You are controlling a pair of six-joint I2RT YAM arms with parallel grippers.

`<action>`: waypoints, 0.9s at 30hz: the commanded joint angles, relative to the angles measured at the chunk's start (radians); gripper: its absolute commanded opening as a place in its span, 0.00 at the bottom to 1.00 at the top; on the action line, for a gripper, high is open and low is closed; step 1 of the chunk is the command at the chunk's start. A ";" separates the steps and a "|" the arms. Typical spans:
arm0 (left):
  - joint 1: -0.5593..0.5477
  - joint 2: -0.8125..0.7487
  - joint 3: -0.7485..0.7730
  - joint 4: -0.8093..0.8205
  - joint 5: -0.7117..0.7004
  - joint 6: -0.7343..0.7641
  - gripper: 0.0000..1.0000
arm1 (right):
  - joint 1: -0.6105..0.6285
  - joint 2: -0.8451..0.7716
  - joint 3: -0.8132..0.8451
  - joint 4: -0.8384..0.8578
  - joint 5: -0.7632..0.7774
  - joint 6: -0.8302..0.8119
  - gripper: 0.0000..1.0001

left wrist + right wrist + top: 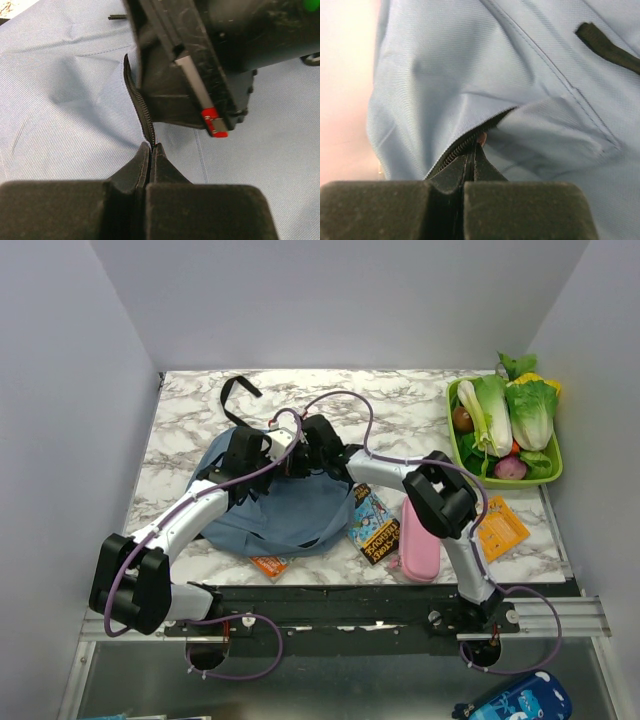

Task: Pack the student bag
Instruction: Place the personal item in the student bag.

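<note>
Two arms (190, 515) meeting, end effectors (151, 149) (471, 152) pinching student bag (290, 515)

Left arm (190, 515): rises from near-left edge of table, reaches forward and right toward table middle. Left gripper (151, 148): 2 fingers pressed together, tips pinching zipper edge of backpack (60, 100). Right arm (380, 470): elbow raised over near-right part of table, forearm stretched left. Right gripper (472, 150): fingers closed flat, nipping same zipper edge. Grippers nearly meet, right gripper's body just beyond left fingertips.
</note>
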 commanded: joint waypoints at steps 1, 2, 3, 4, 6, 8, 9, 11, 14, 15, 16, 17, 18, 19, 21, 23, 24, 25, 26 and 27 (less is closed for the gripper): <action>0.000 0.006 0.038 0.007 0.060 -0.021 0.00 | 0.020 0.065 0.088 0.038 -0.060 0.077 0.01; 0.000 0.006 0.040 0.007 0.059 -0.021 0.00 | 0.025 0.073 0.098 0.039 -0.066 0.086 0.00; 0.000 0.006 0.040 0.007 0.060 -0.021 0.00 | 0.028 0.081 0.120 0.041 -0.080 0.105 0.01; 0.000 0.008 0.040 0.007 0.060 -0.021 0.00 | 0.030 0.091 0.125 0.041 -0.086 0.114 0.00; 0.000 0.008 0.038 0.008 0.056 -0.019 0.00 | 0.030 0.096 0.123 0.056 -0.114 0.155 0.01; 0.000 0.006 0.030 0.014 0.047 -0.015 0.00 | 0.030 0.078 0.091 0.059 -0.123 0.166 0.00; 0.000 0.006 0.027 0.016 0.045 -0.013 0.00 | 0.028 0.067 0.073 0.074 -0.123 0.181 0.00; 0.003 0.006 0.014 0.027 0.044 -0.011 0.00 | 0.016 0.029 0.010 0.090 -0.128 0.188 0.13; 0.014 0.008 0.006 0.034 0.057 -0.019 0.00 | -0.012 -0.005 -0.114 0.200 -0.155 0.266 0.28; 0.018 0.009 0.007 0.034 0.065 -0.022 0.00 | -0.016 -0.014 -0.134 0.273 -0.192 0.312 0.29; 0.025 0.008 0.013 0.028 0.071 -0.024 0.00 | -0.018 -0.016 -0.145 0.289 -0.198 0.321 0.29; 0.035 0.008 0.018 0.027 0.085 -0.028 0.00 | -0.016 -0.017 -0.135 0.283 -0.200 0.318 0.27; 0.038 0.008 0.023 0.022 0.088 -0.028 0.00 | -0.013 -0.013 -0.123 0.260 -0.203 0.309 0.26; 0.040 0.008 0.029 0.017 0.090 -0.030 0.00 | -0.012 -0.005 -0.109 0.259 -0.203 0.310 0.24; 0.043 0.006 0.033 0.014 0.093 -0.030 0.00 | -0.010 0.010 -0.075 0.266 -0.210 0.332 0.20; 0.043 0.003 0.034 0.013 0.094 -0.028 0.00 | -0.004 0.030 -0.061 0.285 -0.220 0.352 0.16; 0.045 0.003 0.032 0.011 0.096 -0.030 0.00 | -0.001 0.038 -0.049 0.285 -0.220 0.359 0.15; 0.045 0.005 0.030 0.013 0.097 -0.030 0.00 | 0.002 0.050 -0.020 0.276 -0.220 0.355 0.14; 0.045 0.006 0.030 0.013 0.100 -0.031 0.00 | 0.008 0.061 0.003 0.260 -0.215 0.352 0.14; 0.045 0.006 0.030 0.013 0.105 -0.034 0.00 | 0.011 0.070 0.022 0.234 -0.214 0.349 0.13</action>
